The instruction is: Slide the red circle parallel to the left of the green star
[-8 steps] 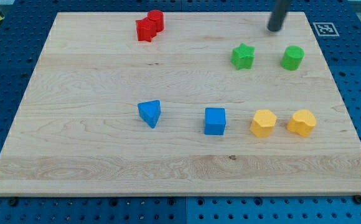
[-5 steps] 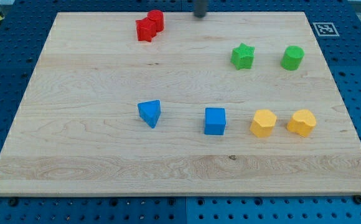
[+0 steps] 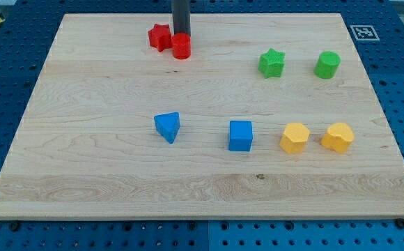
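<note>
My tip (image 3: 181, 35) touches the top side of the red circle (image 3: 182, 47) and holds nothing. The red circle sits near the board's top, far left of the green star (image 3: 272, 63). It has slid down from the red star (image 3: 159, 37). A black-and-white square tag (image 3: 363, 32) has no readable words.

Red circle (image 3: 182, 47), green star (image 3: 272, 63), blue cube (image 3: 241, 135), pale wooden board (image 3: 104, 90).
</note>
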`<state>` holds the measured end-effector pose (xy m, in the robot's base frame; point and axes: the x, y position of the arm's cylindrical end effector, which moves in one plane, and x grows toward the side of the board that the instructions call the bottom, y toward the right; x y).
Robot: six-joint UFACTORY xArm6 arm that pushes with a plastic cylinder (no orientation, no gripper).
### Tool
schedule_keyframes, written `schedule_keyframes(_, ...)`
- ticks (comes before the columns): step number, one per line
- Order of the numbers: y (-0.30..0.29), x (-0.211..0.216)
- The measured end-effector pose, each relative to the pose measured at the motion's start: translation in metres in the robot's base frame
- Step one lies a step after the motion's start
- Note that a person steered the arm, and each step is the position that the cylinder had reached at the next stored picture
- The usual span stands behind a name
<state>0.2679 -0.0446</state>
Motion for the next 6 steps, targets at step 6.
schedule_keyframes(6,-0.036,0.069)
